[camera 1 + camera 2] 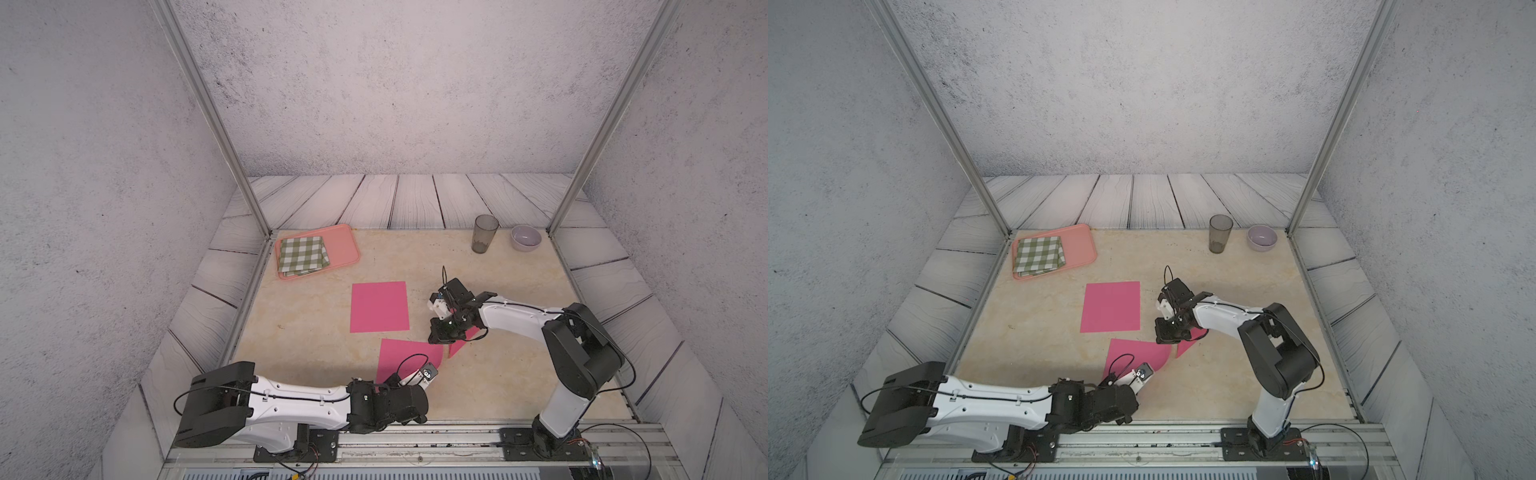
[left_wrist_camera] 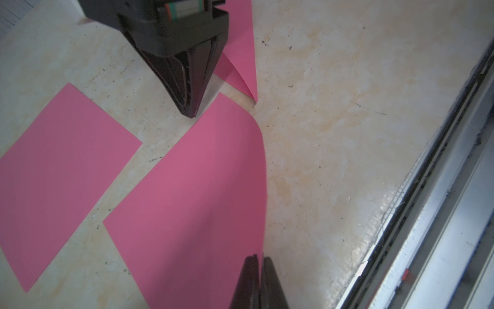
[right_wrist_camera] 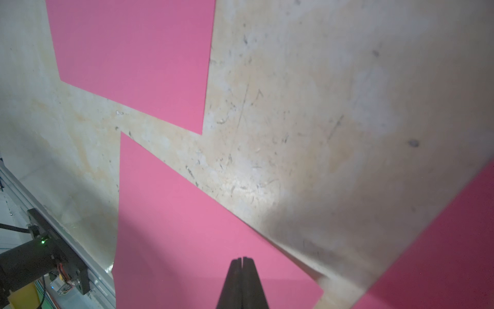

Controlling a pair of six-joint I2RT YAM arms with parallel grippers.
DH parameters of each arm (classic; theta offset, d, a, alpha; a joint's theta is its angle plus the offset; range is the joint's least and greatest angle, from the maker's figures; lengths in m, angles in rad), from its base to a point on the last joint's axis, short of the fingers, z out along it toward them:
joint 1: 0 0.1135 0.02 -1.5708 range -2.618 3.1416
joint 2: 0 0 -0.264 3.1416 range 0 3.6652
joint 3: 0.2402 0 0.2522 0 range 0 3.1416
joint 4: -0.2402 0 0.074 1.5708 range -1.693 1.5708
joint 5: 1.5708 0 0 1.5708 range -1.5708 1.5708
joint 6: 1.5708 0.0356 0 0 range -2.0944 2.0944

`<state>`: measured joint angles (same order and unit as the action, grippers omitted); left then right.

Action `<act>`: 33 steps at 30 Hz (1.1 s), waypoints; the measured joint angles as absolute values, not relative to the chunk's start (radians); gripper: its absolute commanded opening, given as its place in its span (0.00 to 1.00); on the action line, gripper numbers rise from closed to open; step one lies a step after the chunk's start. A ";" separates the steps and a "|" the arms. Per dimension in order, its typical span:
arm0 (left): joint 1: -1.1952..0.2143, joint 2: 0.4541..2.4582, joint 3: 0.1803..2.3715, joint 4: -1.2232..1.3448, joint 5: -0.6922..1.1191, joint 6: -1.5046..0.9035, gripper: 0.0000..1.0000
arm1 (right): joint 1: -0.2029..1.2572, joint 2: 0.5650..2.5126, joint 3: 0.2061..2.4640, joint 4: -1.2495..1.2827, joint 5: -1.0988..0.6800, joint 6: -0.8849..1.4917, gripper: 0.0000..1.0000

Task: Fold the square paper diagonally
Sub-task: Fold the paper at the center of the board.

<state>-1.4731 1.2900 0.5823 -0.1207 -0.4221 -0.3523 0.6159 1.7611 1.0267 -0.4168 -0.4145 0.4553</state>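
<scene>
The square paper (image 1: 399, 349) is lying toward the front of the counter (image 1: 498, 386), between the two arms. Most of it is resting flat, while its front edge is lifting and bowing.

The left arm (image 1: 299, 401) is reaching in low from the front rail. Its jaws are pinching that raised edge and are closed tight on it. In the left wrist view the pink edge is running straight in between the two fingers (image 2: 248, 281), then curving away in an arc toward the sheet's far corner.

The right arm (image 1: 511, 318) is bending down over the sheet's other end. Its jaws are pressed fully together, and their tips are coming down right at the sheet's edge. Whether they are gripping any paper there or only touching down beside it, I cannot tell, because the tips are covering the spot in both wrist views.

Just past the curled corner, a smaller pink piece (image 1: 457, 348) is lying under the right arm. In the left wrist view it is showing two layers meeting at a point.

A second pink sheet (image 1: 379, 306) is lying flat just behind the square paper, with a strip of bare counter running between them.

At the far left corner, a salmon tray (image 1: 347, 245) is carrying a folded green checked cloth (image 1: 303, 255). At the far right, a grey tumbler (image 1: 484, 233) is standing upright near a pale bowl (image 1: 525, 237), both well apart from the papers.
</scene>
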 measured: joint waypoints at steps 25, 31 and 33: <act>-1.395 1.305 0.582 -0.176 -0.511 -0.416 0.03 | 0.611 1.745 0.889 -0.232 -0.456 0.506 0.00; -1.341 1.305 0.573 -0.182 -0.512 -0.434 0.03 | 0.611 1.745 0.889 -0.232 -0.456 0.506 0.00; -1.319 1.305 0.569 -0.184 -0.509 -0.436 0.03 | 0.611 1.745 0.889 -0.232 -0.456 0.506 0.00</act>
<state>-1.3186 1.3048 0.5690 -0.1837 -0.5087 -0.4358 0.6113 1.7447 0.8886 -0.2321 -0.4564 0.5064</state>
